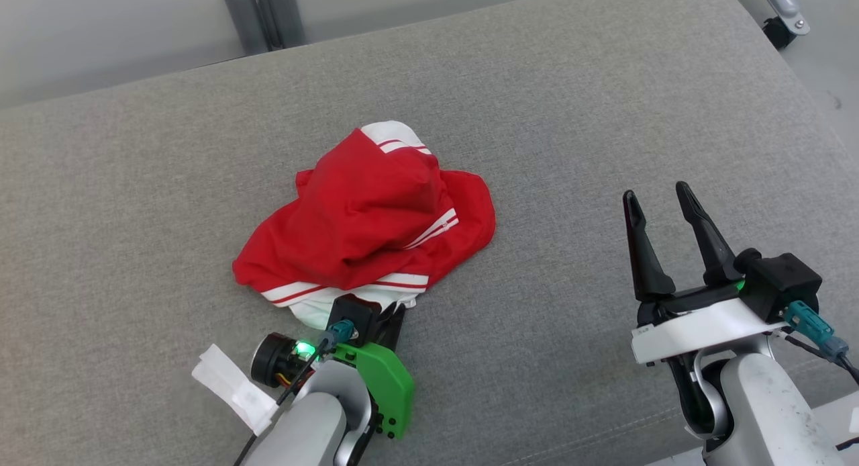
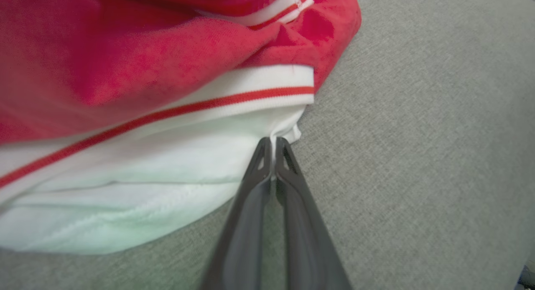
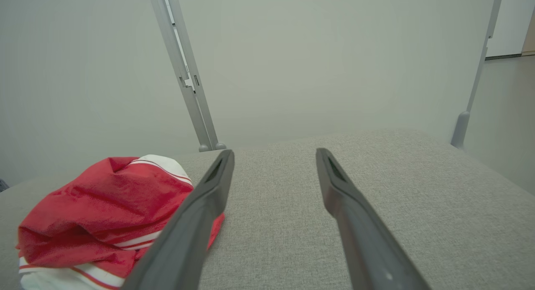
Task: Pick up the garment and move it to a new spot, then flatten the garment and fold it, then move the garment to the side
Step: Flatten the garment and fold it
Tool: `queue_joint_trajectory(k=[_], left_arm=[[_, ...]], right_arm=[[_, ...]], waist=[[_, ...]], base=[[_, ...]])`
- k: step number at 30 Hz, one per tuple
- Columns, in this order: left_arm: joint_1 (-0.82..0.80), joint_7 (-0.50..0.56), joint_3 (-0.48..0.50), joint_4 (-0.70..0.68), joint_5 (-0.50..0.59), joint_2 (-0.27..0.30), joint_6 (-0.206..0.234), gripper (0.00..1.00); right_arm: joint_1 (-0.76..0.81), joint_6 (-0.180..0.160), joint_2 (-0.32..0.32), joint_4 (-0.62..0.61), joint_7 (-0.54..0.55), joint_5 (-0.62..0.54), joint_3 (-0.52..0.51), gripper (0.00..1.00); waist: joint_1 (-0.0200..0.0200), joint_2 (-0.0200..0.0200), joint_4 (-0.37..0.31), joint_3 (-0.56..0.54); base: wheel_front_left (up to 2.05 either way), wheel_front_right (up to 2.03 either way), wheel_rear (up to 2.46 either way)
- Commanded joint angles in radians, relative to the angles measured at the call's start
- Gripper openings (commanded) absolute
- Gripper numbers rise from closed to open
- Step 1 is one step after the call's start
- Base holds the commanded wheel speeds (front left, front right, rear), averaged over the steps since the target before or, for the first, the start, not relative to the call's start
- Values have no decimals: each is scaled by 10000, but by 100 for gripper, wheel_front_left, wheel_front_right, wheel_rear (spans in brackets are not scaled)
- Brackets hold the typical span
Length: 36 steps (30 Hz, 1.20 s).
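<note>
left claw [image 2: 273, 142] is pinched shut on the white hem at the near edge of the crumpled red garment [image 1: 369, 217]. the garment lies in a heap on the grey cushion [image 1: 570, 117], left of centre. right claw [image 1: 656, 192] is well apart to the right, fingers spread wide, holding nothing.

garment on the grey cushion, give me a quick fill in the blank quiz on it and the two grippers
1. The garment is mostly ____ with white striped trim.
2. The left gripper is ____ on the garment's white edge.
3. The right gripper is ____ over the grey cushion, holding nothing.

Missing words: red; shut; open
</note>
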Motion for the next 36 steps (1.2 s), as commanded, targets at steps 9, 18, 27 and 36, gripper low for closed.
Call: queue_joint_trajectory(k=[9,18,27,36], left_arm=[[393,-736,153,-1937,-700,128,14,0],[1213,-929,2157,-5008,-2246,903,652,0],[2316,-1064,4566,-4081,-3946,1882,1060,0],[2047,-1495,4878,-1426,-4149,2014,713,42]], right_arm=[[351,4,-171,39,-29,-84,-78,100],[592,4,-343,166,-31,-8,-44,100],[634,4,-497,241,-31,40,54,100],[515,4,-673,363,-31,59,213,100]], waist=[[0,-1,925,-543],[0,-1,1827,-959],[0,-1,2429,-935],[0,-1,2647,-951]], base=[[0,0,0],[0,0,0],[0,0,0],[0,0,0]])
